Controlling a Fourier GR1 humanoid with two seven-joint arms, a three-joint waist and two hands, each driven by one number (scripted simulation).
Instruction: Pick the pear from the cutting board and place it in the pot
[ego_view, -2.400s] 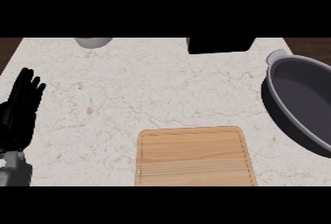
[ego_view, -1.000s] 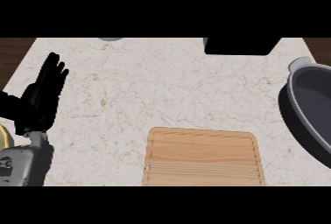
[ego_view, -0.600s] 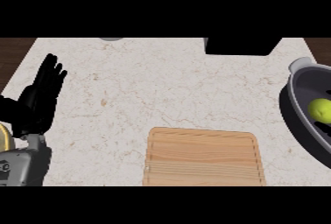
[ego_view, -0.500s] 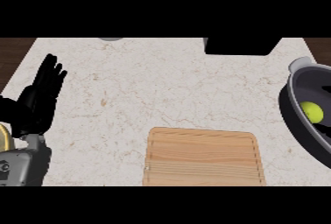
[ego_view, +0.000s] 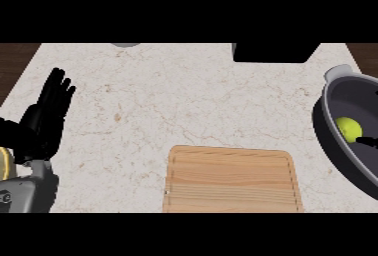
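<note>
I see my left hand (ego_view: 46, 117) resting flat-fingered at left, grasping nothing; the round yellow-green pear (ego_view: 348, 128) lies in the dark pot (ego_view: 332, 150).

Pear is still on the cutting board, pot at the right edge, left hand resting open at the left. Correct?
Not quite. The head view shows the pear inside the pot, and the cutting board is bare. The rest holds: the pot is at the right edge and the left hand rests open at the left.

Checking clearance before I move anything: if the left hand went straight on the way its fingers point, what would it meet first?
The left hand points up the view, slightly right. That line looks free over bare counter as far as its far edge; hand height is unclear.
</note>
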